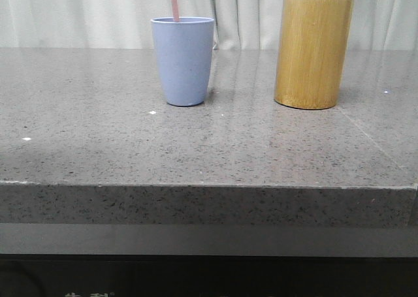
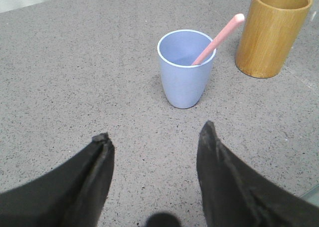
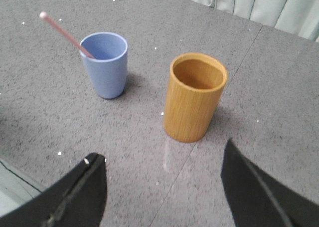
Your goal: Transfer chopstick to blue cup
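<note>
The blue cup (image 1: 183,61) stands upright on the grey stone table, left of centre. A pale pink chopstick (image 1: 174,2) stands in it, leaning on the rim, its top cut off by the frame edge. The left wrist view shows the cup (image 2: 185,72) with the chopstick (image 2: 218,39) leaning toward the bamboo holder. The right wrist view shows the cup (image 3: 105,65) and chopstick (image 3: 65,34) too. My left gripper (image 2: 155,133) is open and empty, short of the cup. My right gripper (image 3: 162,152) is open and empty, short of the bamboo holder. Neither gripper shows in the front view.
A taller yellow-brown bamboo holder (image 1: 313,52) stands right of the blue cup; it looks empty inside in the right wrist view (image 3: 195,96). The table's front edge (image 1: 209,186) runs across the front view. Pale curtains (image 1: 241,13) hang behind the table.
</note>
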Motion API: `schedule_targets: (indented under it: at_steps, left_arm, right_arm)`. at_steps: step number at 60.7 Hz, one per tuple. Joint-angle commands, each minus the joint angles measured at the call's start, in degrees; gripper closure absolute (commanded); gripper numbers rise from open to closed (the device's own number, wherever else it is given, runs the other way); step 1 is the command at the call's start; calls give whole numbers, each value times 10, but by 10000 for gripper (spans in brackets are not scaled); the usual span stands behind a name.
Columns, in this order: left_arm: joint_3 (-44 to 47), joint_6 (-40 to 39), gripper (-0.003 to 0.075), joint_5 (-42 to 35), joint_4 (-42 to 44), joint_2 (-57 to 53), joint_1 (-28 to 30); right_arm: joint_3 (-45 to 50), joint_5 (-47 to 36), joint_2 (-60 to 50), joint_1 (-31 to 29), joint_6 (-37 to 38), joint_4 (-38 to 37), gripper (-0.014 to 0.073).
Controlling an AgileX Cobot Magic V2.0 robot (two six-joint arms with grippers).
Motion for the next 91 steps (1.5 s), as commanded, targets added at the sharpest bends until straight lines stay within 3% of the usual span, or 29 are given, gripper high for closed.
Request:
schedule_targets:
  at_steps: [1, 9, 14, 30, 36, 70, 83, 91]
  left_arm:
    - [-17, -5, 343, -37, 2, -4, -3]
    - [-17, -5, 347, -37, 2, -4, -3]
    - [-17, -5, 393, -37, 2, -4, -3]
    - [-17, -5, 723, -37, 2, -4, -3]
    - [-17, -5, 739, -37, 2, -4, -3]
    - [7, -5, 739, -66, -1, -24, 10]
    - [126, -5, 739, -175, -27, -145, 122]
    - [234, -5, 739, -204, -28, -239, 195]
  right_arm:
    - [11, -51, -30, -4, -1, 3, 88]
    - [28, -50, -56, -4, -1, 3, 88]
    - [29, -42, -59, -4, -1, 3, 134]
    - [29, -24, -59, -4, -1, 3, 557]
    - [29, -24, -59, -4, -1, 3, 669]
    - [29, -22, -59, -4, -1, 3, 663]
    - [29, -22, -59, -4, -1, 3, 663]
    - [29, -22, -59, -4, -1, 3, 663]
